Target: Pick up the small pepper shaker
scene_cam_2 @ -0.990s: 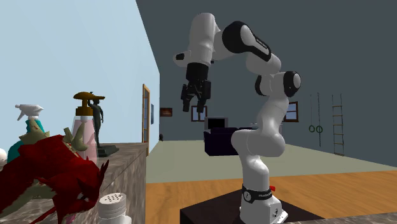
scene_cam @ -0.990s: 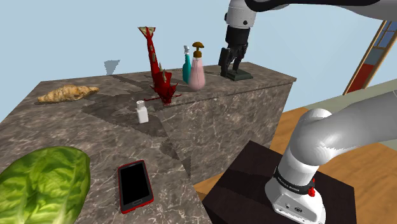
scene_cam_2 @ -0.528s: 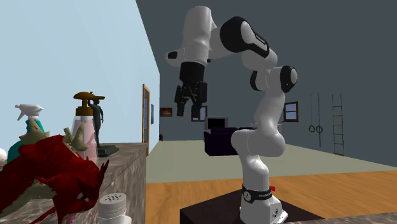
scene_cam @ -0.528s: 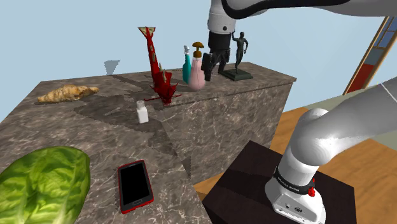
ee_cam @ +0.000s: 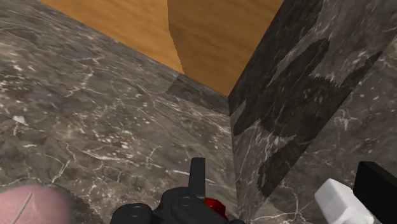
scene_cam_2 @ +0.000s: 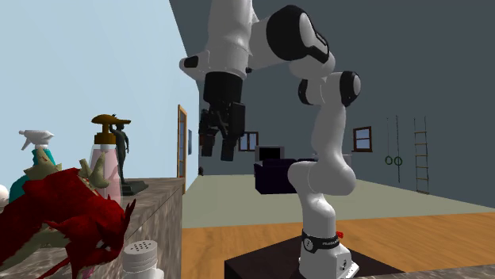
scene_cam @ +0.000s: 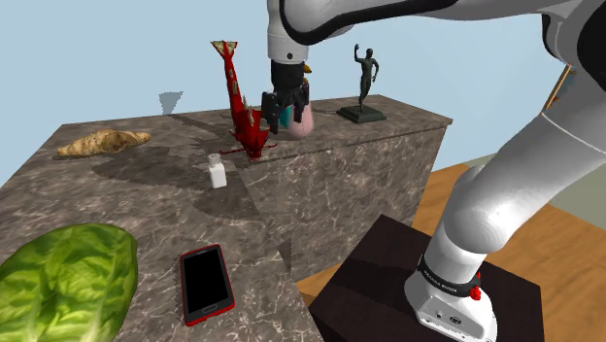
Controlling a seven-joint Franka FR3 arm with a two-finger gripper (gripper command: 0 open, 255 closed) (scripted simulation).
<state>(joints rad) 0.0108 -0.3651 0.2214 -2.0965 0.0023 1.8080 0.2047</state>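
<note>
Pickup not begun: small white pepper shaker (scene_cam: 218,171) stands untouched on dark marble counter (scene_cam: 146,219), near red dragon figurine (scene_cam: 248,126). Black gripper (scene_cam: 283,119) hovers beside that figurine, fingers apart, empty.

White, rounded arm (scene_cam: 544,155) links, dark joints between them, and an all-black gripper (scene_cam: 282,119) at the tip. Down at the base, a black band (scene_cam: 447,277) with white lettering and a red knob (scene_cam: 475,290).
</note>
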